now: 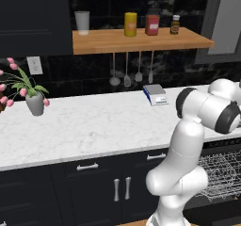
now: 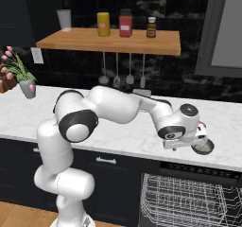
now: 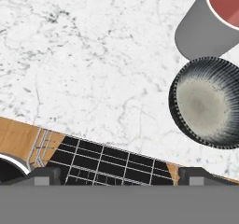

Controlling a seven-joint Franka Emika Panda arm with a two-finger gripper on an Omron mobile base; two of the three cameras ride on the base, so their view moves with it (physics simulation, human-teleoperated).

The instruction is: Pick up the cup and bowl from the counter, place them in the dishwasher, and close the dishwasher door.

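Observation:
A dark ribbed bowl with a pale grey inside stands on the white marble counter near its front edge. Just behind it is a cup, grey outside and red inside. My gripper hovers over the counter's edge to the left of both, open, with nothing between its fingertips. From the right base camera the gripper sits beside the bowl, and the cup peeks out behind the hand. Below, the dishwasher stands open with its wire rack pulled out; the door panel is hidden.
A potted plant with pink flowers stands at the counter's far left. A small blue and white box lies at the back. Utensils hang under a wooden shelf holding jars. Dark cabinets run below.

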